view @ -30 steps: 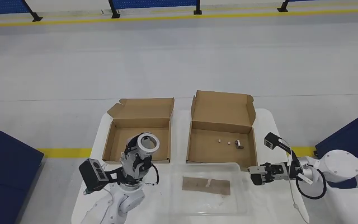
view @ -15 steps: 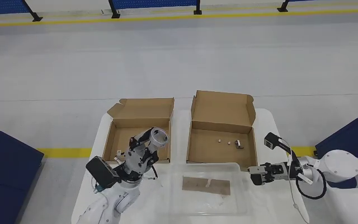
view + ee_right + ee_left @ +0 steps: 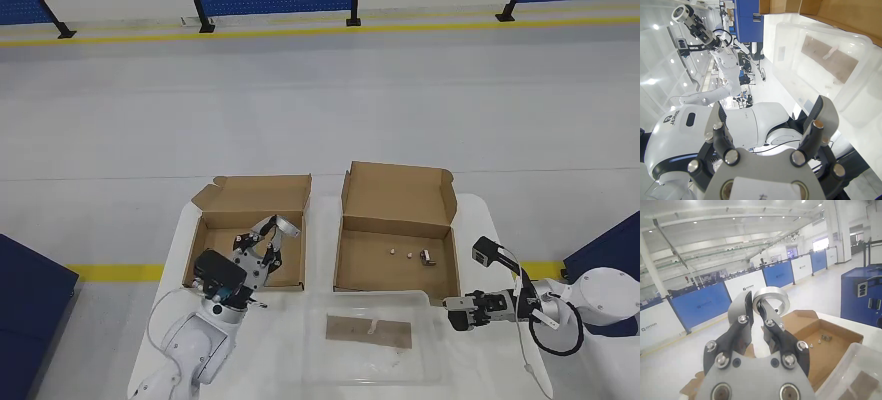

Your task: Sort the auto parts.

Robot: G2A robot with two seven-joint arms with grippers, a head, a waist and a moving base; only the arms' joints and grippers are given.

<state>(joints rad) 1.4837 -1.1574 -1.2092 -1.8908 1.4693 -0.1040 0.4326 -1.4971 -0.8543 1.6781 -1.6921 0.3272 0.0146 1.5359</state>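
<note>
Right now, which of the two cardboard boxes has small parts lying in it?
The box on the robot's right: three small parts lie near its back wall. The other box's visible floor shows none.

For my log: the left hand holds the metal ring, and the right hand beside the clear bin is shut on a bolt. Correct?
No: the right hand beside the clear bin is open and empty, per the right wrist view. The left hand holds the metal ring.
</note>
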